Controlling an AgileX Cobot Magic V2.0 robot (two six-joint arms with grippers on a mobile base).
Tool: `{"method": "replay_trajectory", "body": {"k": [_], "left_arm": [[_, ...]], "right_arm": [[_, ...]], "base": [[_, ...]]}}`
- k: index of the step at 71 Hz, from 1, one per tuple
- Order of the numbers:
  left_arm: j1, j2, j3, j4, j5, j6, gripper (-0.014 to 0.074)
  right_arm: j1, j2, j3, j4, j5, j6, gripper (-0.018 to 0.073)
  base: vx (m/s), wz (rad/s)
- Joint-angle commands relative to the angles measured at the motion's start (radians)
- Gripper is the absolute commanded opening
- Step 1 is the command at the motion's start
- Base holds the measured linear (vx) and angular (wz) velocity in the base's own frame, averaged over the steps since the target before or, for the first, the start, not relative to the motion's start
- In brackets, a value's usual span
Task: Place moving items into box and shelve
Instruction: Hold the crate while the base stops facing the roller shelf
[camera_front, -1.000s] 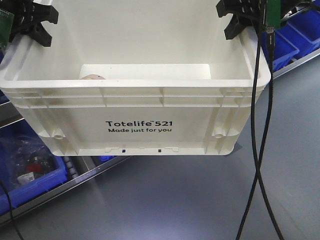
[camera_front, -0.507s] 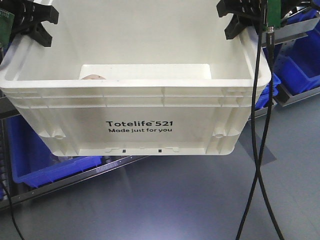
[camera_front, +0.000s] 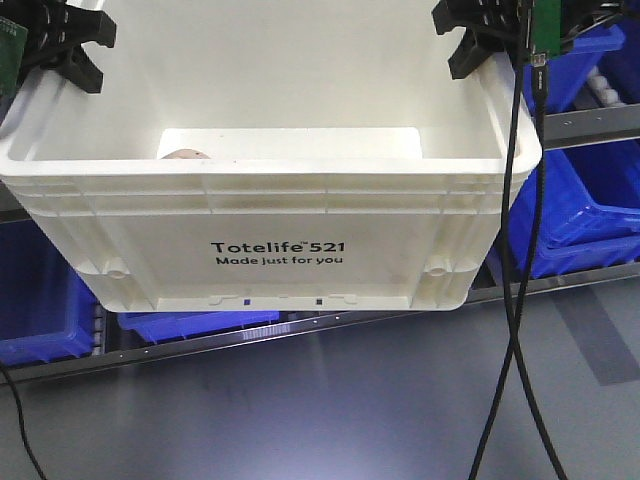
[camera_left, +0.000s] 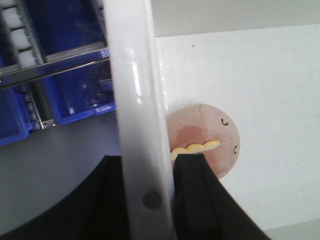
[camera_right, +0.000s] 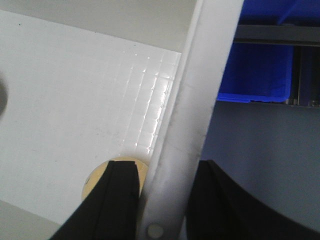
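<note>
On the ribbed rim of the white, probably plastic box (camera_front: 280, 215), left fingers (camera_left: 195, 195) and right fingers (camera_right: 117, 200) clamped.

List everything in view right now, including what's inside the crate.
white Totelife crate: one, white with black print, held up in front of the shelving
pink-beige soft ball: one, with a small face and yellow trim, on the crate floor by the left wall
yellow ball: one, pale yellow, on the crate floor by the right wall, partly hidden
blue bins: several, blue, on the shelves behind the crate
shelf rail: grey metal, between the bins
cables: two, black, crossing at right
floor: grey
left gripper: black fingers astride the crate's left wall
right gripper: black fingers astride the right wall
</note>
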Motion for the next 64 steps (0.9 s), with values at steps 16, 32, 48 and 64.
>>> {"method": "replay_trajectory", "body": {"k": [16, 32, 48, 64], "left_arm": [[-0.022, -0.062, -0.044, -0.153, -0.115, 0.007, -0.0017], [-0.022, -0.062, -0.044, -0.153, -0.115, 0.007, -0.0017], [-0.022, -0.062, -0.044, -0.153, -0.115, 0.007, -0.0017], [-0.022, -0.062, -0.044, -0.153, -0.115, 0.007, -0.0017]], "right_arm": [[0.020, -0.057, -0.044, 0.160, -0.075, -0.034, -0.0012], [0.020, -0.057, -0.044, 0.160, -0.075, -0.034, -0.0012], [0.020, -0.057, -0.044, 0.160, -0.075, -0.034, -0.0012], [0.020, -0.057, -0.044, 0.160, -0.075, -0.034, -0.0012]], "base": [[0.10, 0.35], [0.13, 0.21], [0.16, 0.11], [0.20, 0.04]]}}
